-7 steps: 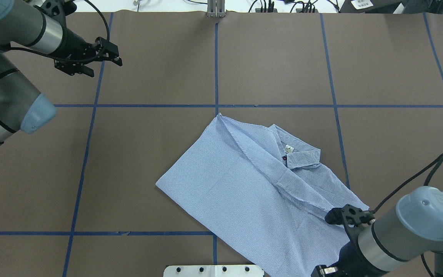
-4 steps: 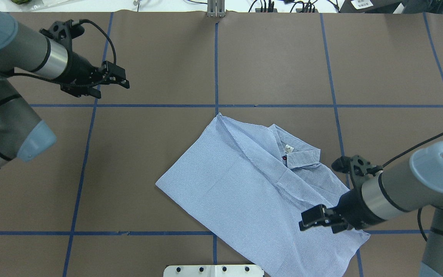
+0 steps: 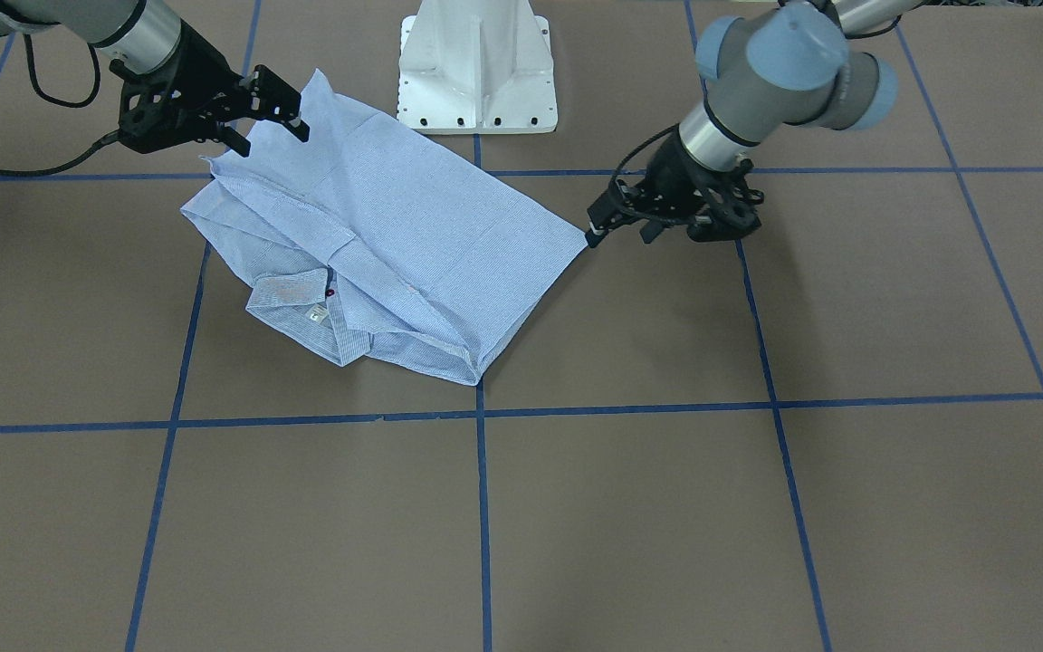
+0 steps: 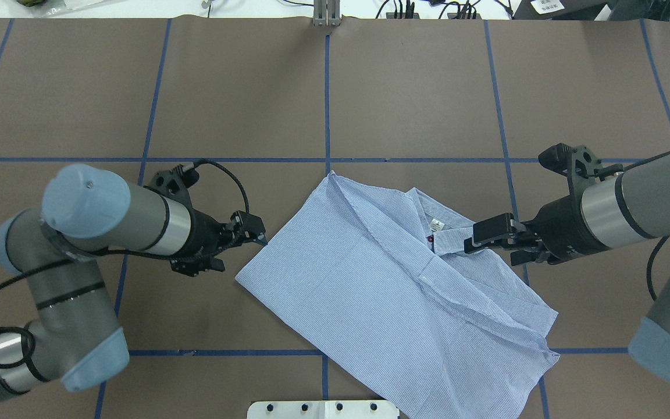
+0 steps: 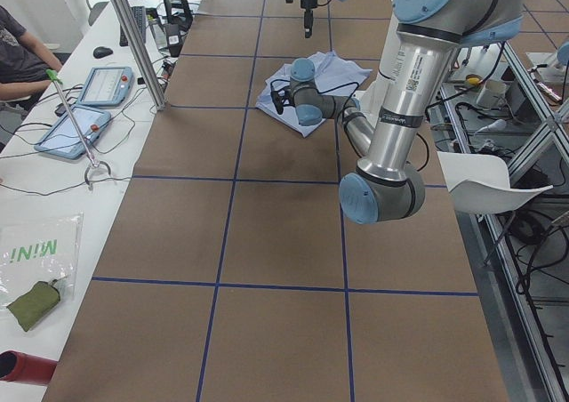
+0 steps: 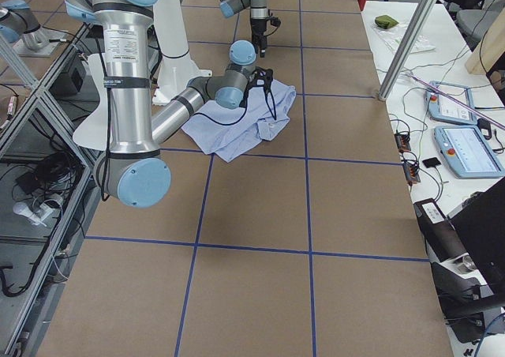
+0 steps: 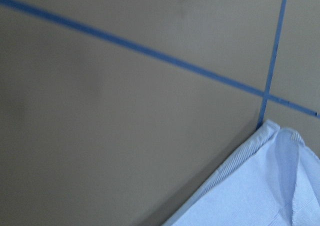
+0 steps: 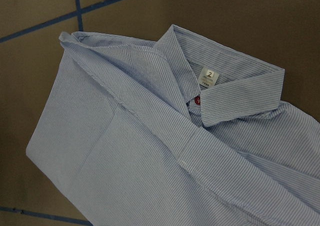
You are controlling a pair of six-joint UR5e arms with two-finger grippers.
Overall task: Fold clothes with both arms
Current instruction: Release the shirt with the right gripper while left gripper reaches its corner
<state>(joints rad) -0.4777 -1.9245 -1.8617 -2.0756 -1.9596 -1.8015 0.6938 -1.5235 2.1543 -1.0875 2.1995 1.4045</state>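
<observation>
One shirt (image 4: 370, 279) lies between left end effector (image 4: 243, 251) and right end effector (image 4: 489, 251).

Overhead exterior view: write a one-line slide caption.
Left gripper by a corner and right gripper at the collar of a partly folded striped shirt.

A light blue, finely white-striped button-up shirt (image 4: 370, 279) lies flat and partly folded between the two hands. Its collar (image 8: 240, 93) shows a white neck label (image 8: 208, 77) and a red button (image 8: 197, 100). The black two-fingered left hand (image 4: 242, 254), fingers spread, sits just beside the shirt's folded edge. The matching right hand (image 4: 492, 253), also spread, hovers near the collar.
</observation>
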